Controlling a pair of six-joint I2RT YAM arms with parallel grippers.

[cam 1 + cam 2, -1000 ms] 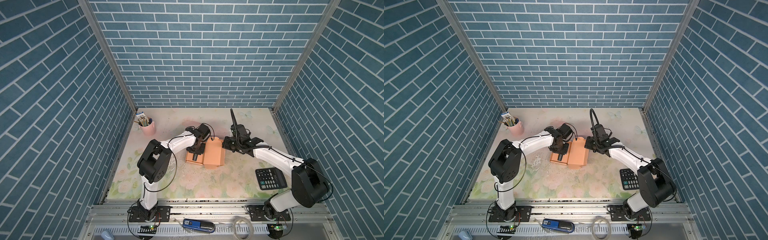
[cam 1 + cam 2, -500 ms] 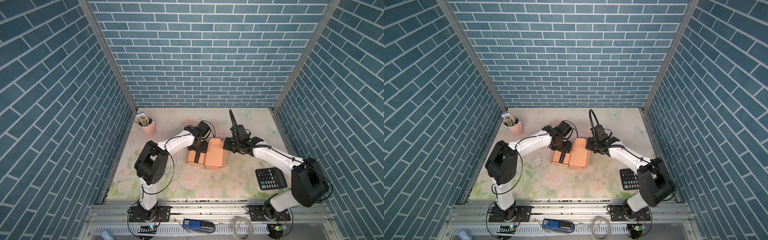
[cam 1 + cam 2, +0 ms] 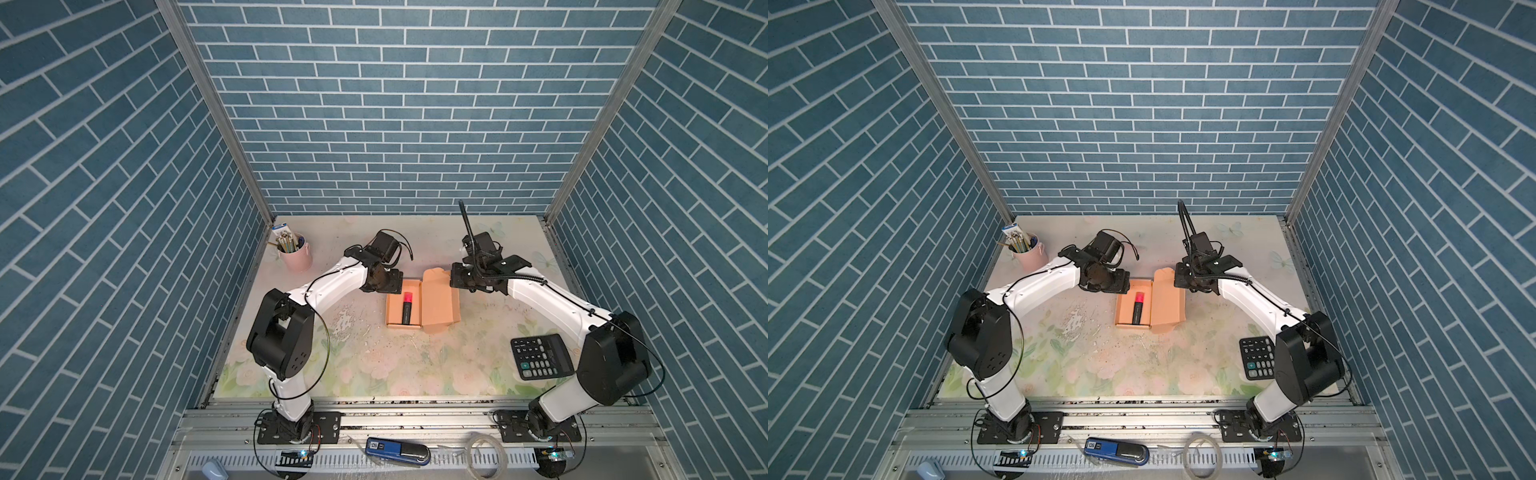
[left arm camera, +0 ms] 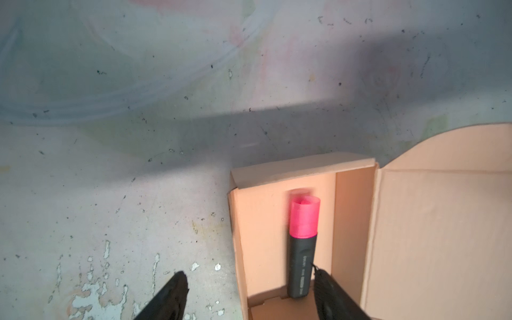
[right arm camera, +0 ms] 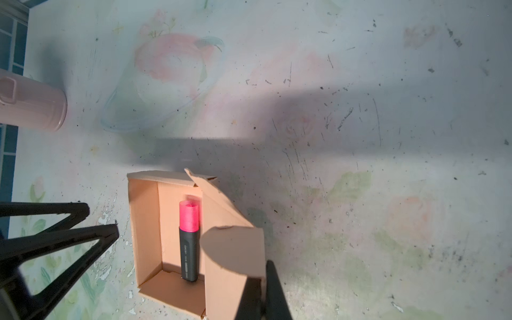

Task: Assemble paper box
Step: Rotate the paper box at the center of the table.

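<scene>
**Tray loaded, lid open: the closing fold comes next**

Nearest on the table point(image 3: 374, 365), toward its right edge, lies a calculator point(image 3: 542, 356), well apart from the work. At mid-table sits the box point(image 3: 394, 307). Its tray is folded up with the walls standing, and a marker point(image 3: 407, 308) lies lengthwise inside, nearer the lid side. The lid point(image 3: 440, 303) hangs open on the tray's right, tilted up off the table rather than flat, as the right wrist view shows.

At the box's far end the left gripper point(image 4: 249, 277) hovers with its fingers point(image 4: 171, 293) spread. One is over the tray beside the marker and one over bare table, and it holds nothing. The right gripper point(image 5: 261, 288) is pressed together and appears to pinch the lid's far tab. Farther back on the left stands a pink cup point(image 3: 295, 255).

The tray looks built and loaded, so closing the lid seems to be the step in hand. The next move likely calls for the right gripper to swing the lid over the tray along its hinge crease. The left gripper would steady the tray, then tuck the tabs inside the walls.
</scene>
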